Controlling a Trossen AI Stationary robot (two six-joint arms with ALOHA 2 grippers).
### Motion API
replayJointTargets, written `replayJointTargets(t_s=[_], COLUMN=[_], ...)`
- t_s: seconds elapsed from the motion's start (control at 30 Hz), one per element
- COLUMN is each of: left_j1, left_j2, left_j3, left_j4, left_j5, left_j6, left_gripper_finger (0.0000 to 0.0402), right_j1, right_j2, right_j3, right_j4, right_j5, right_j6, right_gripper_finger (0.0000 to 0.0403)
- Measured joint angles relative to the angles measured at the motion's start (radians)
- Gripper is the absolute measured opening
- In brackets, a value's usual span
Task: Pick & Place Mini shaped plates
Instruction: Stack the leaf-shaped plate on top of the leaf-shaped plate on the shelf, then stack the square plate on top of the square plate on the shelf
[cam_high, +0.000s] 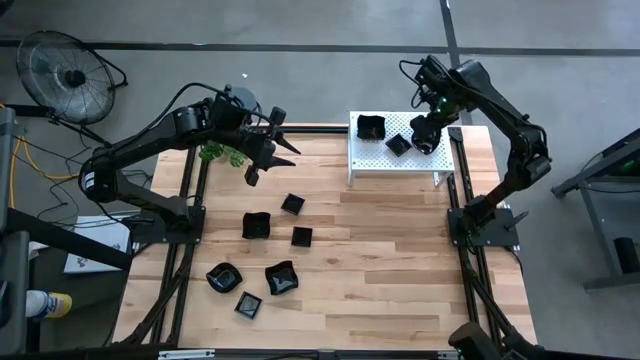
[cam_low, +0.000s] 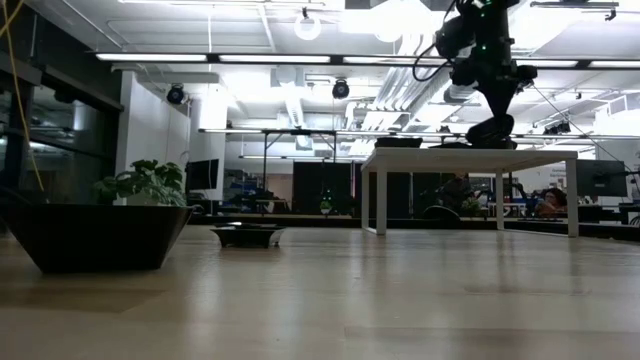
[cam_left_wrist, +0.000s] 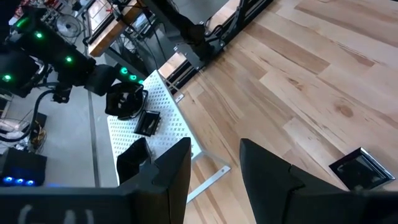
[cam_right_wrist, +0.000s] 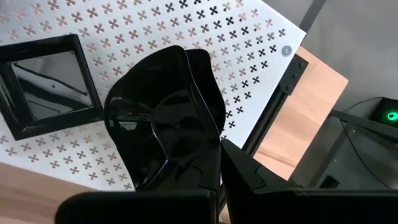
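So the right gripper (cam_right_wrist: 211, 180) is over the white rack (cam_high: 375, 160), jaws pinching the rim of a wavy black plate (cam_right_wrist: 165, 106). Two plates (cam_high: 372, 127) are already sitting on the rack, so I'd lower this one flat onto a bare patch beside them, not on their edges, before letting go. The left gripper (cam_left_wrist: 214, 174) just hangs over the wooden table (cam_high: 400, 260) with jaws spread, empty. Six more plates (cam_high: 281, 278) are scattered on the table. No brands or writing readable anywhere.
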Motion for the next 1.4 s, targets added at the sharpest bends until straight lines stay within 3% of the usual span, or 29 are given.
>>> replayJointTargets(t_s=[0.93, 1.4], left_j1=[0.0, 0.0], left_j2=[0.0, 0.0], left_j3=[0.0, 0.0], left_j4=[-0.015, -0.015], left_j5=[-0.006, -0.006], left_j6=[0.003, 0.003], left_gripper_finger=[0.0133, 0.0133], right_j1=[0.0, 0.0], right_j2=[-0.001, -0.002], right_j3=[0.0, 0.0], right_j4=[-0.008, -0.008], right_j5=[-0.034, -0.031], right_j6=[0.026, 0.034], right_gripper_finger=[0.0001, 0.0036])
